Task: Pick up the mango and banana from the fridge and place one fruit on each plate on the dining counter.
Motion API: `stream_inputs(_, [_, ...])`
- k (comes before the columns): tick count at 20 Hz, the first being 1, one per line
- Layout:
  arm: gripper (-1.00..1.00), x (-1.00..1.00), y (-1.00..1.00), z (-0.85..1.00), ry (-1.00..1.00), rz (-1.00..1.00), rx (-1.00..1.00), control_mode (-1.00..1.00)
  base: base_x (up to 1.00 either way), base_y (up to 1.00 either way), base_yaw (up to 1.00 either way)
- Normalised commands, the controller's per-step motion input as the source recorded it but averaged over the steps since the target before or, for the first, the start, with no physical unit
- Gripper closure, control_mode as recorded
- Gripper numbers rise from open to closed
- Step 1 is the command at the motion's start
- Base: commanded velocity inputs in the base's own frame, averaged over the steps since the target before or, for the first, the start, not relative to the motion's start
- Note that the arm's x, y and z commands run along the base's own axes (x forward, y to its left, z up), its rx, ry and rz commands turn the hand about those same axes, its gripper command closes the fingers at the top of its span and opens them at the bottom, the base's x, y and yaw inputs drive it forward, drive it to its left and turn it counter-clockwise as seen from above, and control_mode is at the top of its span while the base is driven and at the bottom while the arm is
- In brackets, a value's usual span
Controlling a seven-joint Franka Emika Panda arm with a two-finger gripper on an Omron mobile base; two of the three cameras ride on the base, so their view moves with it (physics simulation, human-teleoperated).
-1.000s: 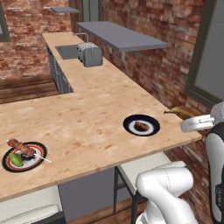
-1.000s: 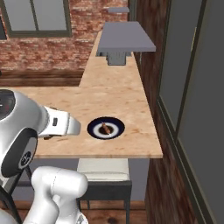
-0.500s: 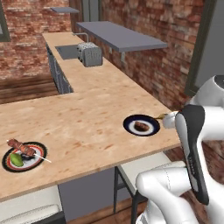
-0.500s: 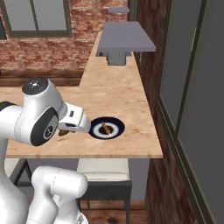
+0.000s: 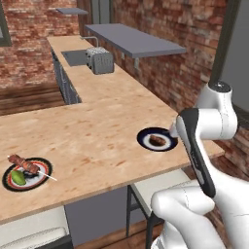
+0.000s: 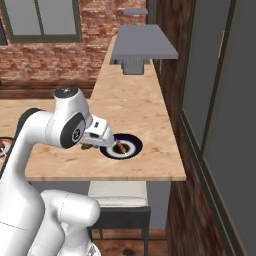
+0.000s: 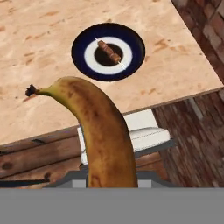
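In the hand view a brown-mottled yellow banana [image 7: 105, 135] rises from the bottom edge, and my gripper is shut on it with its fingertips hidden behind the fruit. Past the banana's stem lies a black-rimmed plate [image 7: 83, 35] with a small meat skewer on it. In the right base view my gripper [image 6: 106, 142] hangs over the near left edge of that plate [image 6: 131, 150], on the dining counter [image 6: 150, 165]. A second plate [image 5: 6, 176] at the counter's left holds the green mango [image 5: 17, 177] and a skewer. The fridge is out of view.
A stool [image 6: 118, 192] stands under the counter's front edge below the right plate. A toaster [image 5: 99, 61] and a sink [image 5: 75, 57] sit far back on the side worktop, under a grey shelf [image 5: 131, 39]. A brick wall runs along the right.
The arm has swung in from the right of the plate to the counter's front edge, carrying the banana along. Plates and mango have not moved.
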Motion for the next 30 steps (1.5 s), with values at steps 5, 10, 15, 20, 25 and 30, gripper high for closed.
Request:
stream_inputs(5, [1.0, 0.64, -0.14, -0.53, 0.02, -0.02, 0.0, -1.0, 0.0, 0.0, 0.0])
stream_inputs(10, [1.0, 0.69, -0.1, -0.48, 0.06, -0.02, 0.0, -1.0, 0.0, 0.0, 0.0])
stream_inputs(15, [1.0, 0.83, 0.0, -0.48, 0.04, -0.02, 0.0, -1.0, 0.0, 0.0, 0.0])
stream_inputs(20, [1.0, 0.67, -0.12, -0.5, 0.08, 0.0, 0.0, -1.0, 0.0, 0.0, 0.0])
stream_inputs(25, [1.0, 0.61, -0.19, -0.39, 0.04, 0.0, 0.0, -1.0, 0.0, 0.0, 0.0])
stream_inputs(30, [1.0, 0.51, -0.03, -0.18, 0.07, -0.02, 0.0, -1.0, 0.0, 0.0, 0.0])
